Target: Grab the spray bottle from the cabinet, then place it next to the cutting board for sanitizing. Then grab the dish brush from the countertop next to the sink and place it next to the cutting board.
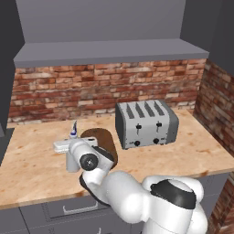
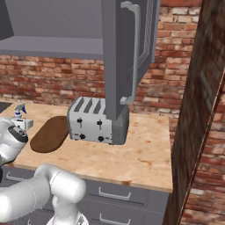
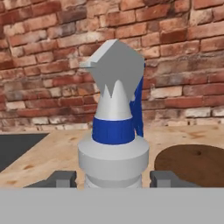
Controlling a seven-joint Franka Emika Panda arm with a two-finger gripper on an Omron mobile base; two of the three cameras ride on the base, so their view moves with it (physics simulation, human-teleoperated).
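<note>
Spray bottle (image 3: 113, 148) sits closest to the hand camera, its body between the two fingers (image 3: 61, 178) of the pincer (image 1: 73, 147), which look pinched on its sides. Bottle stands upright, blue collar and grey trigger head above the grip; whether its base touches the desk (image 1: 192, 151) cannot be told. It is just left of the cutting board (image 1: 101, 139), which lies flat left of the toaster (image 1: 145, 122).

Step in hand, as judged: setting the bottle down beside the board. To do it well: keep the bottle vertical, lower until the base rests fully on the desk, off the board's edge, then spread the fingers evenly and lift straight up so the tall trigger head is not tipped.

Surroundings: brick wall behind the board; cabinet (image 2: 118, 66) door hangs open above the toaster with its long handle (image 2: 134, 52) forward. A retreat upward and to the right risks the door. Dark surface lies further left of the board. Brush not located.
</note>
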